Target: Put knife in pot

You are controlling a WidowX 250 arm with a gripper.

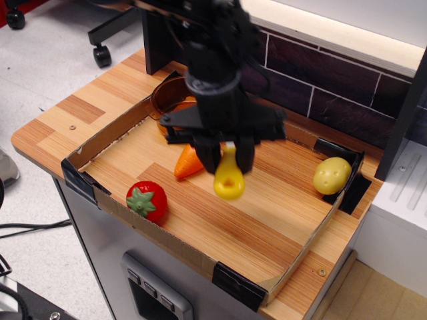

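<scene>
The knife shows a bright yellow handle; its blade is hidden inside the black gripper. The pot is see-through amber orange. The carrot is orange, the strawberry red with a green leafy cap, and the potato pale yellow with small darker dimples. The table is wood-grained in light and darker brown stripes. The low cardboard wall around it is brown, with black tape at the corners. The wall behind is dark purplish brick with pale joints
</scene>
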